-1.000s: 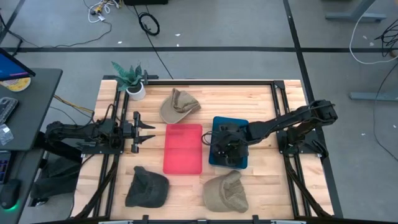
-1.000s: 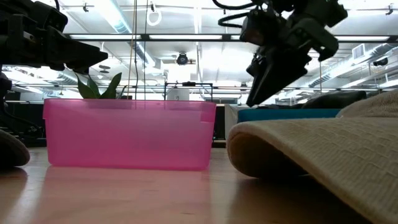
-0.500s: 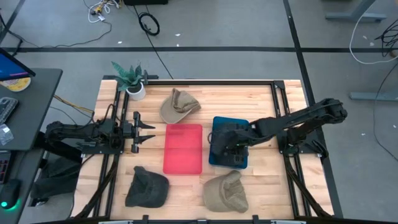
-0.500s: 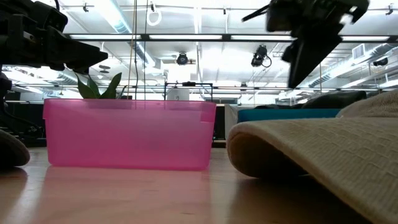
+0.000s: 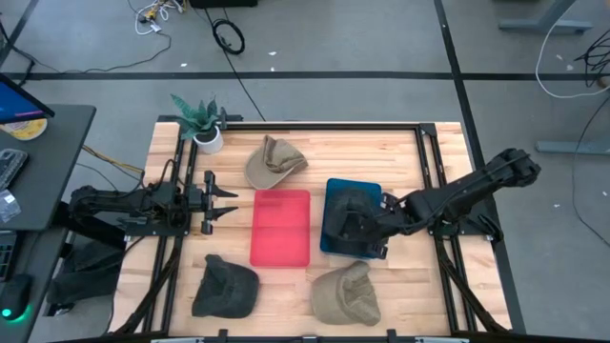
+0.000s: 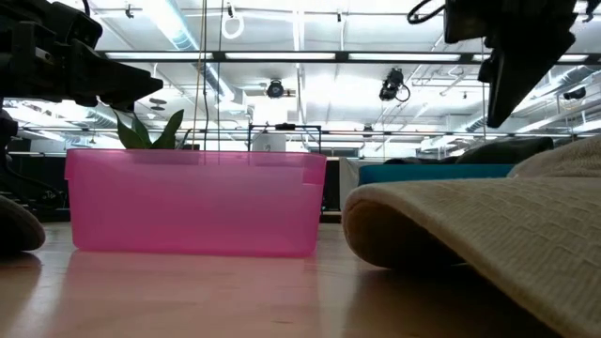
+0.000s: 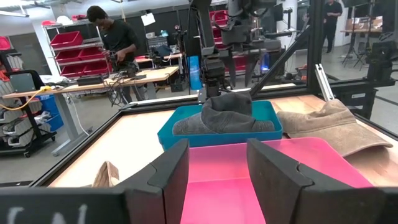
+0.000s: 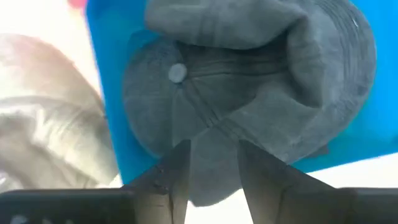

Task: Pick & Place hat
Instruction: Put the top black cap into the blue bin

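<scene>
A grey cap point(image 5: 347, 211) lies crumpled in the blue bin point(image 5: 332, 187) right of the table's middle; the right wrist view shows its crown and button point(image 8: 177, 73). My right gripper point(image 5: 377, 229) hovers open over the bin's right rim, its fingers point(image 8: 176, 167) above the cap and clear of it. My left gripper point(image 5: 225, 201) waits open at the table's left, pointing at the pink bin point(image 5: 281, 227). A tan hat point(image 5: 274, 160) rests far of the pink bin, another tan hat point(image 5: 345, 293) lies near the near edge, and a dark hat point(image 5: 226, 286) sits near-left.
A potted plant point(image 5: 201, 121) stands at the far left corner. Black frame rails run along the table's left, right and far sides. Bare wood shows between the bins and the near hats. A person stands in the room beyond the table point(image 7: 115, 37).
My right gripper has drawn back from over the blue bin's middle toward the table's right edge and has risen. The grey cap stays lying in the blue bin.
</scene>
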